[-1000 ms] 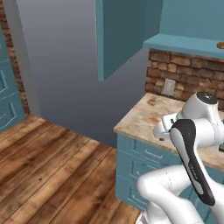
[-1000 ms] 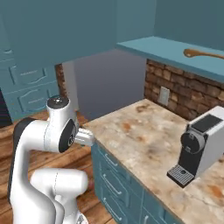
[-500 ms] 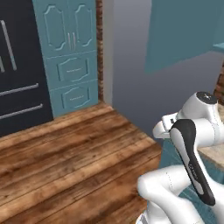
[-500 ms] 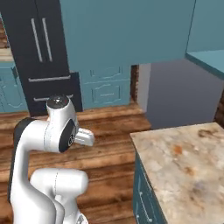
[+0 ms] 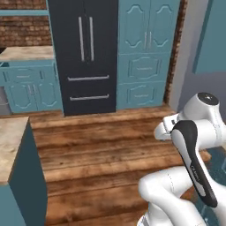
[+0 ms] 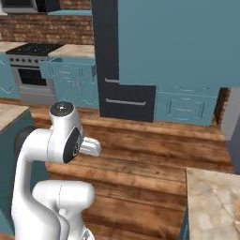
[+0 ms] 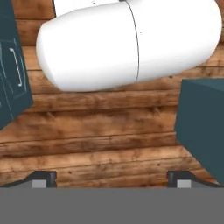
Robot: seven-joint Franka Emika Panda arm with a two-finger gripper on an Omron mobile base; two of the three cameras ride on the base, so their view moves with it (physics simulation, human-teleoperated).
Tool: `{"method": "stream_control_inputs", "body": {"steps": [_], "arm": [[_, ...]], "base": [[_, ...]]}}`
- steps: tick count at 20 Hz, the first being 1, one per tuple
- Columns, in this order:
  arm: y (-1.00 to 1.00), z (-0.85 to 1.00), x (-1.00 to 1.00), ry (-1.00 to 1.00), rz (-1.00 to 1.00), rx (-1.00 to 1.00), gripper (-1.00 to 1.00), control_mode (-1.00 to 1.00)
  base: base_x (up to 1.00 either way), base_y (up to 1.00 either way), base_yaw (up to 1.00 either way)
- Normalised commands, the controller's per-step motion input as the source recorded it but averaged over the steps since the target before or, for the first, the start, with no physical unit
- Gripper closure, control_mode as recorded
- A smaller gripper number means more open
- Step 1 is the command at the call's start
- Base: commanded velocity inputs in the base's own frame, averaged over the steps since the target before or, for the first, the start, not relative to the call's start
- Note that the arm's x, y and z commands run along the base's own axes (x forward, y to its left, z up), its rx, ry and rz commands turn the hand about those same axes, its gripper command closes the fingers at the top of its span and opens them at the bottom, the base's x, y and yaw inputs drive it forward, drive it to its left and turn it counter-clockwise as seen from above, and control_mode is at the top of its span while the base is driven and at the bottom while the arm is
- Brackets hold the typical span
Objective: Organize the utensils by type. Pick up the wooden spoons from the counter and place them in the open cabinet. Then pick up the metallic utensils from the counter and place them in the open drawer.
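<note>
The white arm [image 5: 194, 145] stands folded close above its own base, elbow high and forearm angled downward. In the hand view the gripper [image 7: 112, 178] points down at the wooden floor [image 7: 100, 131], its two dark fingertips [image 7: 43, 177] spread wide apart with nothing between them.

A tall dark fridge [image 5: 84, 55] stands against the far wall on a brown plank floor [image 5: 101, 150]. Teal cabinets [image 5: 143, 53] flank it, with red brick wall [image 6: 47, 28] above the stove [image 6: 29, 70] further along from the fridge.
</note>
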Motion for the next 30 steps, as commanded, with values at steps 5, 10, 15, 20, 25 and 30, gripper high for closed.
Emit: {"method": "stream_control_inputs", "body": {"steps": [5, 10, 15, 20, 25, 30], "arm": [[0.0, 0.0, 0.0, 0.0, 0.0, 0.0, -1.0, 1.0], [0.0, 0.0, 0.0, 0.0, 0.0, 0.0, -1.0, 1.0], [0.0, 0.0, 0.0, 0.0, 0.0, 0.0, -1.0, 1.0], [0.0, 0.0, 0.0, 0.0, 0.0, 0.0, -1.0, 1.0], [0.0, 0.0, 0.0, 0.0, 0.0, 0.0, -1.0, 1.0], [0.0, 0.0, 0.0, 0.0, 0.0, 0.0, -1.0, 1.0]], "base": [[0.18, 0.04, 0.46], [0.67, 0.11, 0.3], [0.93, 0.21, 0.21], [1.0, 0.25, 0.23], [1.0, 0.17, 0.29], [1.0, 0.0, 0.36]]}}
